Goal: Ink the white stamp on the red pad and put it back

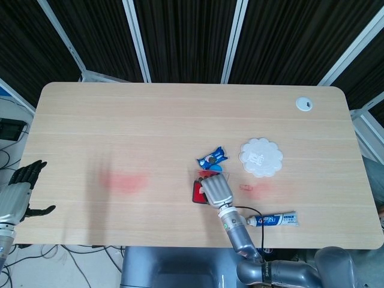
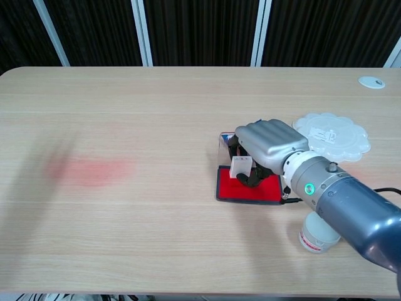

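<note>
gripping the white stamp (image 2: 240, 167) in the right hand (image 2: 268, 145), fingers curled down round it, pinching the small block from both sides. holding the stamp over the left part of the red pad (image 2: 248, 189), its lower face at or just above the ink; not possible to tell from either view whether actually touching. lying toward the table's (image 2: 156, 125) front edge, right of centre, that pad, with the right hand covering most of it in the head view, only a red sliver (image 1: 197, 192) showing at the hand's (image 1: 218, 189) left. reaching in from the front edge, the grey right forearm. hanging off the table's front left corner, the left hand (image 1: 19, 192), dark fingers spread and holding nothing. resting just behind the pad, a blue wrapper (image 1: 212, 158), and a clear piece standing at the pad's back edge, mostly hidden by the hand. sitting to the right of the hand, toward the right edge, a white scalloped lid (image 2: 331, 136). lying along the front edge, right of the forearm, a tube (image 1: 273, 220). showing near the right back corner, a grommet (image 1: 304, 104). staining the wood left of centre, a faint red smear (image 2: 88, 170).
</note>
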{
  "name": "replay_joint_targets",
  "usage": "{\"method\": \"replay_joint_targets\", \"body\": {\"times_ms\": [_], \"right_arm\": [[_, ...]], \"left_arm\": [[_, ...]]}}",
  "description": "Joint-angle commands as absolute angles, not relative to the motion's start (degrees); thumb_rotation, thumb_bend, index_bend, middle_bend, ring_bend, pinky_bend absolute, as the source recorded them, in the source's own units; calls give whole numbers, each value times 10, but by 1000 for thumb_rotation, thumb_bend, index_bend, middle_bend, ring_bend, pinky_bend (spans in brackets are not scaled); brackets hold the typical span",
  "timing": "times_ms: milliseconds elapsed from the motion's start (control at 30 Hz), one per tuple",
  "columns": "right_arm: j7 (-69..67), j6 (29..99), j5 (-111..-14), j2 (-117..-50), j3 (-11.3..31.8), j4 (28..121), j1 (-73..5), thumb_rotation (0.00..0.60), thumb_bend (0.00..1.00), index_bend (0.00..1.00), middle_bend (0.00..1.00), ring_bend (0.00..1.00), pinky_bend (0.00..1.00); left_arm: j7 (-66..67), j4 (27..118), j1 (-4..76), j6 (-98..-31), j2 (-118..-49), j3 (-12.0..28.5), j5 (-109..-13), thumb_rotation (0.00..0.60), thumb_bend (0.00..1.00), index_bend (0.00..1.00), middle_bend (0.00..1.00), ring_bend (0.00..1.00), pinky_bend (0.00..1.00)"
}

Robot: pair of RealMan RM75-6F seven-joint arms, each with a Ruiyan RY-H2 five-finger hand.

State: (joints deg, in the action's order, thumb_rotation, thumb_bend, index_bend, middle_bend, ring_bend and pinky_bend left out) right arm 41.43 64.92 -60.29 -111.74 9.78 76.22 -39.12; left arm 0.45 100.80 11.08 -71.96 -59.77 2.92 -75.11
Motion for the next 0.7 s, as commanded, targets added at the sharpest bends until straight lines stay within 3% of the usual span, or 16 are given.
{"method": "replay_joint_targets", "body": {"times_ms": [33, 700], "right_arm": [[410, 648, -606, -1123, 96, 754, -389, 600, 707, 807, 668, 540, 541], [415, 646, -606, -1128, 93, 746, -379, 600, 708, 817, 680, 541, 541]], "left_arm": [[3, 1008, 111, -719, -597, 29, -751, 600, 0, 0, 0, 0, 0], [2, 1007, 111, -719, -597, 28, -753, 600, 0, 0, 0, 0, 0]]}}
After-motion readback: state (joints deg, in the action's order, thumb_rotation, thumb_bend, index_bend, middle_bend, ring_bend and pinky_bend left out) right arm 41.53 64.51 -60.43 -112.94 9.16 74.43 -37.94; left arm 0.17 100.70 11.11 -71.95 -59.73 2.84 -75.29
